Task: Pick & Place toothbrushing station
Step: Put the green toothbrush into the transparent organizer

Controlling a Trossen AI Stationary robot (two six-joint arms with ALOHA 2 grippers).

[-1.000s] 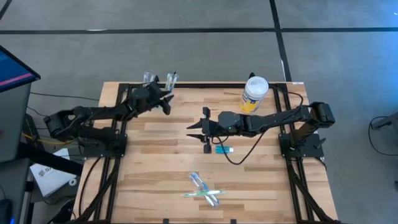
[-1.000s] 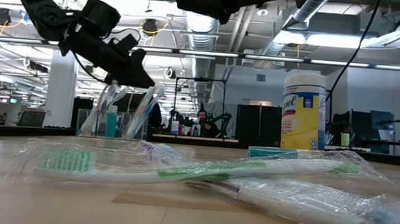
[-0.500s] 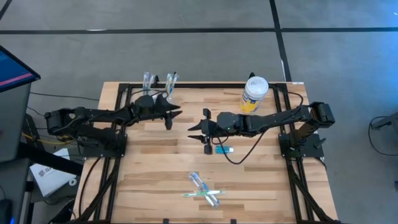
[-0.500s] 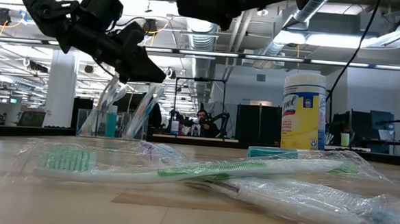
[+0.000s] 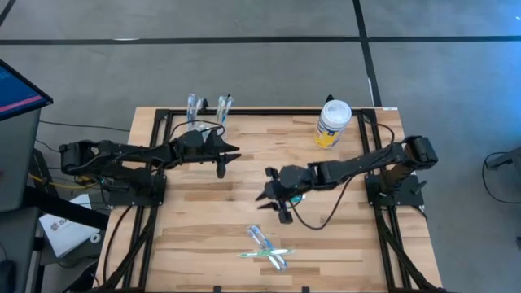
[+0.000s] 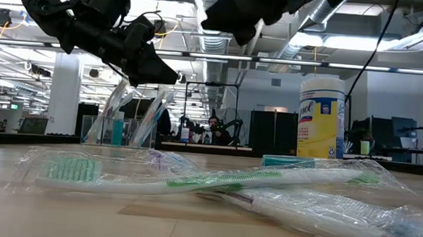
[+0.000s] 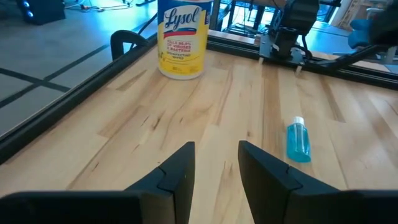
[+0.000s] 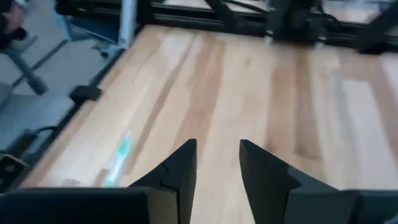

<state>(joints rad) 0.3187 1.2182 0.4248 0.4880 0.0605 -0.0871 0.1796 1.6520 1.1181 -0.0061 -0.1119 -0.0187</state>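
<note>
Two clear cups with toothbrushes standing in them sit at the table's far edge. Wrapped toothbrushes lie flat near the front edge, big in the low view. A small teal-blue bottle lies on its side mid-table; in the high view my right arm covers it. My left gripper hovers open to the near right of the cups, holding nothing. My right gripper hovers open over mid-table, between the bottle and the wrapped toothbrushes, also holding nothing.
A white-lidded jar with a yellow label stands at the far right. Black frame rails run along the table's left and right sides. Bare wood lies between the left gripper and the near edge.
My left gripper has swung from beside the cups toward the table's right and near side, and now points across the table. My right gripper has moved toward the near edge and dipped lower, covering the teal bottle in the high view. Nothing on the table has moved.
</note>
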